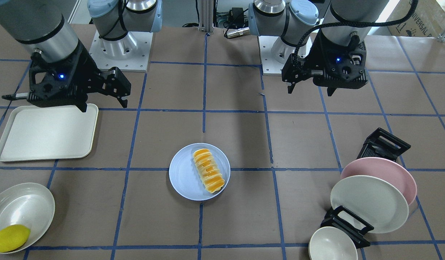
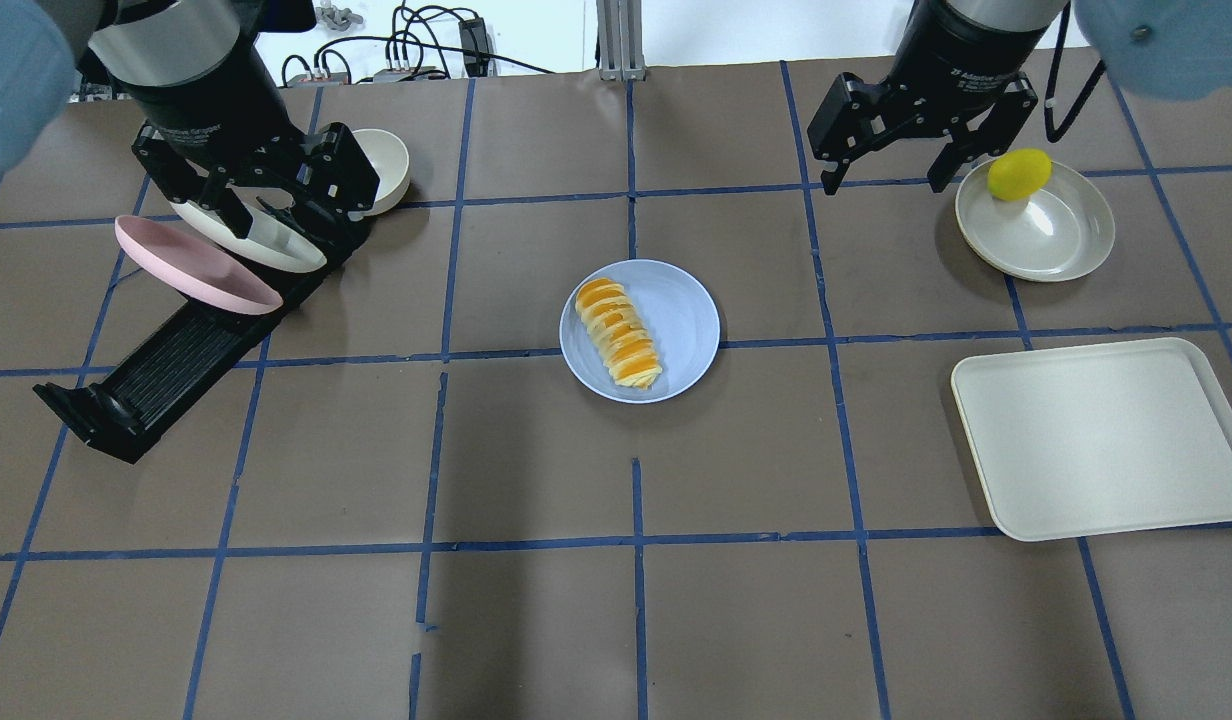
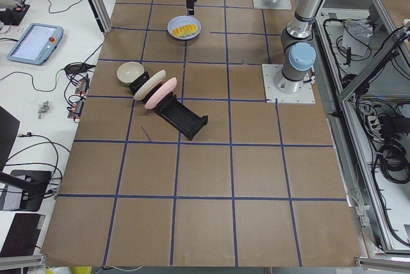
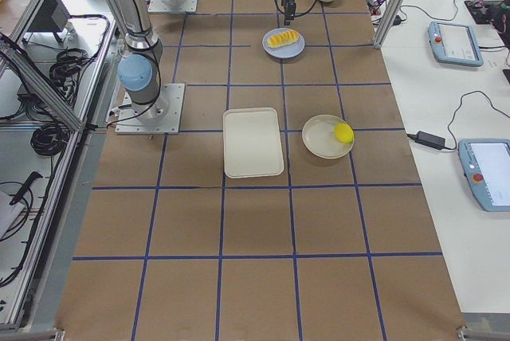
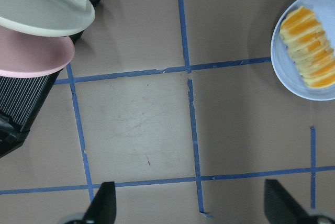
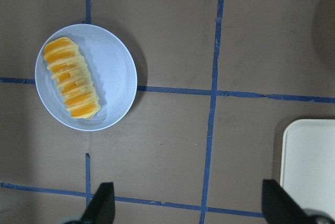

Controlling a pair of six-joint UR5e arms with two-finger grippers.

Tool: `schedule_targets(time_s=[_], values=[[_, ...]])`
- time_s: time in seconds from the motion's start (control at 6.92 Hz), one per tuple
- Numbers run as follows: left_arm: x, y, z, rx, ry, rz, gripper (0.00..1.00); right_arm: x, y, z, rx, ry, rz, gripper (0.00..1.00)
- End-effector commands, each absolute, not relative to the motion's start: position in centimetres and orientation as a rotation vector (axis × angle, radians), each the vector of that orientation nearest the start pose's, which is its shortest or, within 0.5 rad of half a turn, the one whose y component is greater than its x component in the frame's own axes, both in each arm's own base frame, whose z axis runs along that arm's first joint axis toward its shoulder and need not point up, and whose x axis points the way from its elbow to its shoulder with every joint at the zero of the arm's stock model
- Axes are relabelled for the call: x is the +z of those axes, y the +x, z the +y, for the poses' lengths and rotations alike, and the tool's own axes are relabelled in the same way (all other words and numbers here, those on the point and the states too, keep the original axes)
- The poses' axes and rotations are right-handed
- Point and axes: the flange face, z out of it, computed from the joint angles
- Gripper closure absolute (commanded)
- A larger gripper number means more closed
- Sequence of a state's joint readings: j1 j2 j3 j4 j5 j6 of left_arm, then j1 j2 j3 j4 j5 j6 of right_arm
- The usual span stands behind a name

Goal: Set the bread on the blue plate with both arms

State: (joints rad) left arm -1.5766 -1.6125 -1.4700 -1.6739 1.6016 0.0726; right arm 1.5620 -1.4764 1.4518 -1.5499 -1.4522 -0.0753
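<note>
Both grippers read wide open and empty: left gripper [image 2: 284, 214] hangs between the dish rack [image 2: 166, 360] and the blue plate, right gripper [image 2: 886, 183] hangs between the blue plate and the cream tray, both well apart from the centre of the table. Wrist views confirm it, with nothing between the fingers on either side. We see the bread [image 2: 619, 333] lying flat on the blue plate [image 2: 681, 318], set diagonally and off to one side, one end close to the rim but not over it. Our read is that the placing step is done and nothing is left to grasp. The next move calls only for keeping both arms clear of the plate, and the left one clear of the rack beside it when it moves. If we wanted the loaf centred, that would need a soft two-ended pinch, though it looks stable as is. Containers: the grey bowl holds the lemon [image 2: 1019, 174] against its rim. The cream tray [image 2: 1096, 440] holds nothing. The rack carries a pink plate [image 2: 191, 265] and a cream-white plate [image 2: 261, 245] on edge. A small white bowl [image 2: 384, 165] sits at the rack's end, and we see nothing in it.
</note>
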Motion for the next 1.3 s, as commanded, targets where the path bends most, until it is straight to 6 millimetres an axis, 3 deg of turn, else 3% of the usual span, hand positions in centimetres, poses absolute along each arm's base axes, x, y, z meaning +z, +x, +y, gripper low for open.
schedule_targets(time_s=[0.0, 0.43, 0.87, 1.16], values=[[50.3, -13.3, -50.3, 0.071, 0.111, 3.116, 0.0, 50.1, 13.1, -53.4, -0.152, -0.133, 3.115, 0.01], [50.2, -13.4, -50.3, 0.075, 0.101, 3.116, 0.0, 46.7, 12.9, -50.5, -0.053, -0.142, 3.14, 0.01], [50.2, -13.4, -50.3, 0.077, 0.092, 3.116, 0.0, 49.7, 12.6, -49.4, -0.065, -0.186, 3.143, 0.0], [50.3, -13.4, -50.3, 0.075, 0.092, 3.116, 0.0, 50.5, 12.4, -50.1, -0.076, -0.181, 3.144, 0.0]])
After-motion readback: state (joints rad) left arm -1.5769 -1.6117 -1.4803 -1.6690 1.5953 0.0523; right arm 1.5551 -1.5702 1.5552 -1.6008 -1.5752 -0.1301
